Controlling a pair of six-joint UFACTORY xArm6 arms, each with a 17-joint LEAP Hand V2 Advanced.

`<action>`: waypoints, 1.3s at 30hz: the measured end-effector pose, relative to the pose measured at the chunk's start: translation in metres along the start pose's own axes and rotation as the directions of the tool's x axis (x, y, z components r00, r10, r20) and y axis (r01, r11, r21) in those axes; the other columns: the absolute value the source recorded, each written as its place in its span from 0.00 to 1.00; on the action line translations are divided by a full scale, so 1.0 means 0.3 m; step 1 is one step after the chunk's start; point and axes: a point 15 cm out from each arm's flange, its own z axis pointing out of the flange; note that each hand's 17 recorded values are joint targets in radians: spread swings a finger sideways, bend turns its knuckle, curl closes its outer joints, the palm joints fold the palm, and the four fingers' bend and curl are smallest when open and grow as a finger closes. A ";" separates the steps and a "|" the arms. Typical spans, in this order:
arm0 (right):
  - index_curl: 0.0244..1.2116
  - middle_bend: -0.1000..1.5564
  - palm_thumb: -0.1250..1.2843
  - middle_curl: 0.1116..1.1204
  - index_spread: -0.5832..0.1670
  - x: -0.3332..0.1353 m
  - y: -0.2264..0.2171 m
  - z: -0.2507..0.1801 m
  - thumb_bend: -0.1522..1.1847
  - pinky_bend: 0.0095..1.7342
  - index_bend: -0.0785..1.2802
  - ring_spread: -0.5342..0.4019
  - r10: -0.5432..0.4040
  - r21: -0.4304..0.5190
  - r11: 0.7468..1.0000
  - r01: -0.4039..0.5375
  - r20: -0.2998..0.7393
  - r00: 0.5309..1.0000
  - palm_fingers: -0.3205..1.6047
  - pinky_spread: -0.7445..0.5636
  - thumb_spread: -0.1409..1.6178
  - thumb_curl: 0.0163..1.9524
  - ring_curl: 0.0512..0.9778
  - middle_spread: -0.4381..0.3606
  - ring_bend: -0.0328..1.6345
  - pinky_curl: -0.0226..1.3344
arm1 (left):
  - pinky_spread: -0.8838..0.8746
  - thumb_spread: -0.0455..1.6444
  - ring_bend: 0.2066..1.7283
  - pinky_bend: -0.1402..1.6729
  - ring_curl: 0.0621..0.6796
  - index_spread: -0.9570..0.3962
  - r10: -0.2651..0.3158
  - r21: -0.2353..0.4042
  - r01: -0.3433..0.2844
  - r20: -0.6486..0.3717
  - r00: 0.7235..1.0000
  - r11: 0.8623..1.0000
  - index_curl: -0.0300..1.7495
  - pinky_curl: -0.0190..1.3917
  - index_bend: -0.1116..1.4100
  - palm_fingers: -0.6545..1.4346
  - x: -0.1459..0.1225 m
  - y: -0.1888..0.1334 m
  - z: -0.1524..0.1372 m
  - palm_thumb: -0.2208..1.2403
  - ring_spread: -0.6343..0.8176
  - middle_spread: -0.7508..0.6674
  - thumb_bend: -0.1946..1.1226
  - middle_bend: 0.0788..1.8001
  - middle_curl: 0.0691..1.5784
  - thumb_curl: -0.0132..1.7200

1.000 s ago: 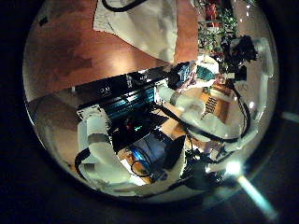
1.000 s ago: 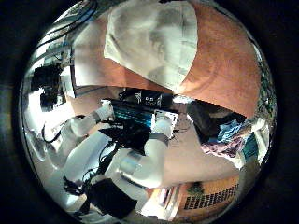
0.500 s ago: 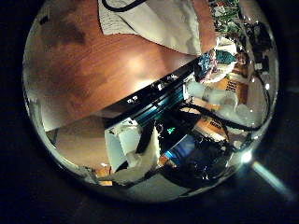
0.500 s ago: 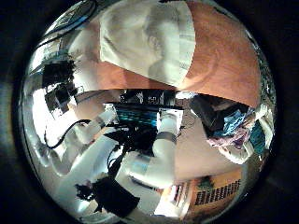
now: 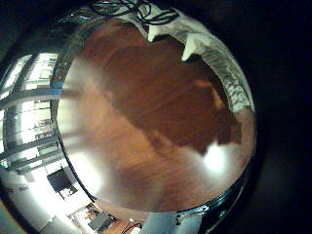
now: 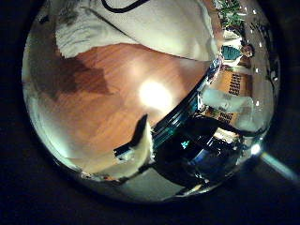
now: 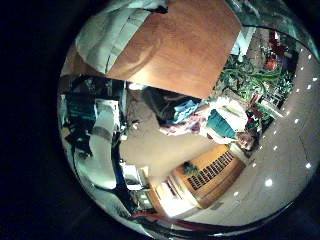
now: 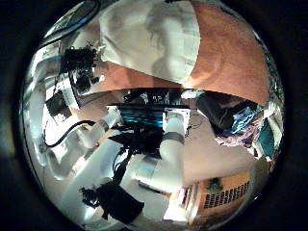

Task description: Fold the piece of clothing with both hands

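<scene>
Pale, cream-white piece of clothing (image 8: 154, 43), rumpled, spread on the brown wooden tabletop (image 8: 231, 63), well below the right hand's palm. Also lying below the left hand's palm, bunched at the edge of that tabletop. Cannot tell how either hand's fingers stand.

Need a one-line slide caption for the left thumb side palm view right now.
Pale garment lying on the wooden table, seen from above by the left palm camera.
</scene>
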 end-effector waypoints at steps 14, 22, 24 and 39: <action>0.21 0.18 0.12 0.23 0.31 -0.008 0.032 0.003 0.10 0.29 0.18 0.76 -0.001 -0.026 1.000 0.001 0.008 1.000 0.22 0.84 0.74 0.11 0.21 0.58 0.32 0.22 | 0.29 0.63 0.50 0.46 0.41 0.52 -0.035 -0.024 0.037 0.094 0.995 0.999 0.23 0.28 0.20 0.83 -0.034 -0.046 -0.004 0.65 0.18 0.30 0.16 0.38 0.32 0.24; 0.21 0.20 0.17 0.25 0.31 -0.016 0.030 0.007 0.11 0.27 0.17 0.69 -0.017 -0.030 0.999 0.017 0.002 1.000 0.27 0.82 0.74 0.11 0.22 0.55 0.35 0.21 | 0.17 0.65 0.64 0.61 0.62 0.36 -0.027 0.002 0.027 0.082 0.996 1.000 0.32 0.39 0.32 0.86 -0.032 -0.061 -0.095 0.72 0.11 0.19 0.15 0.47 0.43 0.28; 0.21 0.21 0.20 0.25 0.32 -0.033 0.024 0.012 0.11 0.26 0.17 0.66 -0.039 -0.037 0.999 0.039 -0.006 0.999 0.29 0.81 0.74 0.12 0.22 0.54 0.36 0.21 | 0.16 0.66 0.65 0.63 0.65 0.34 -0.022 -0.015 0.023 0.068 0.997 1.000 0.34 0.40 0.34 0.85 -0.021 -0.056 -0.133 0.72 0.10 0.18 0.14 0.48 0.45 0.29; 0.22 0.23 0.26 0.27 0.42 -0.258 -0.161 0.322 0.10 0.27 0.18 0.55 -0.147 -0.014 0.989 0.148 0.056 0.987 0.30 0.74 0.69 0.13 0.24 0.49 0.40 0.21 | 0.14 0.67 0.71 0.67 0.74 0.23 -0.006 -0.192 0.001 -0.023 1.000 0.981 0.51 0.47 0.34 0.80 0.054 -0.007 -0.406 0.71 0.11 0.13 0.14 0.51 0.53 0.33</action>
